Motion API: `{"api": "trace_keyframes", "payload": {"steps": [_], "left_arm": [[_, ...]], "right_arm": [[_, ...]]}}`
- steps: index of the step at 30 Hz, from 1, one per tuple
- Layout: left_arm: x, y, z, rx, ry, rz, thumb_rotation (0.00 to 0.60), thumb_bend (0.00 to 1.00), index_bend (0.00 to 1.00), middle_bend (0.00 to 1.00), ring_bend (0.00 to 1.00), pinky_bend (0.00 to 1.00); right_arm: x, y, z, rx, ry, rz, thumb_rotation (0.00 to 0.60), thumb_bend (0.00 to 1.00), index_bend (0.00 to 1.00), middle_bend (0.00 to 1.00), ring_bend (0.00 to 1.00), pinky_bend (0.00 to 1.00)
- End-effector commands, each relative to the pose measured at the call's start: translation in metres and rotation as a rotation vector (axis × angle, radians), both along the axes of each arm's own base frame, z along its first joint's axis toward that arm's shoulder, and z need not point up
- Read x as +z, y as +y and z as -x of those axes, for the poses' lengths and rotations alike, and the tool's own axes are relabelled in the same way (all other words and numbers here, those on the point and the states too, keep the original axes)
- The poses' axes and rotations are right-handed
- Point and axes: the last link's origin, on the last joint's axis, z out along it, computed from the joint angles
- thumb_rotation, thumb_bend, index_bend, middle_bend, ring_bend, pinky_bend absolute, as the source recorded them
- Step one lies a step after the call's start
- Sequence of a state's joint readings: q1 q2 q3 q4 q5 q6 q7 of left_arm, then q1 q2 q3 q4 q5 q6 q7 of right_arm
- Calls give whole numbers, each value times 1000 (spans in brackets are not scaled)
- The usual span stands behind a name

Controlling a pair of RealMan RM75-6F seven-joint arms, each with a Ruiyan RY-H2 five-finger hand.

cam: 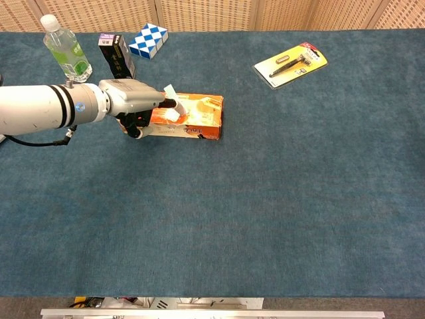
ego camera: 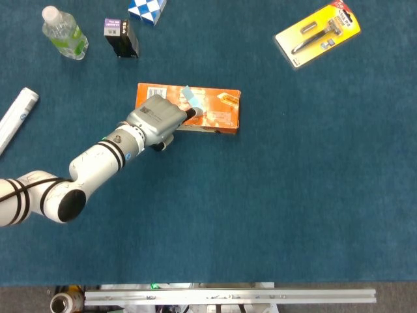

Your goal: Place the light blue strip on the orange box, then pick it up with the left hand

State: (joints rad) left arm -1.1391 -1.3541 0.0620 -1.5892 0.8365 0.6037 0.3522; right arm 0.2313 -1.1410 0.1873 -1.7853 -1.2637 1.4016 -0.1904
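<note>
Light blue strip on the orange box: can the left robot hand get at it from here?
Probably yes: the left robot hand is already over the orange box, fingers at the light blue strip, nothing between them.
</note>
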Motion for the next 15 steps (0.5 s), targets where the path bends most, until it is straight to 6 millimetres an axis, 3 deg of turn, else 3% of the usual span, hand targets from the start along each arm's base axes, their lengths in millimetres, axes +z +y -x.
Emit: {"api": "trace_keyframes", "payload": {"steps": [1, 15], "left_arm": [[-1, -1, 1, -1, 4, 3, 600, 828, 103, 991, 1000, 986], [-1, 2, -4, -3, -17, -11, 600, 828, 103, 990, 1000, 986]], "right_arm": [[0, 0, 0, 0, 0, 0, 600, 358, 234, 869, 1000, 1000], [0, 1, 2, -5, -2, -2, 600, 358, 233, 869, 1000, 1000]]}}
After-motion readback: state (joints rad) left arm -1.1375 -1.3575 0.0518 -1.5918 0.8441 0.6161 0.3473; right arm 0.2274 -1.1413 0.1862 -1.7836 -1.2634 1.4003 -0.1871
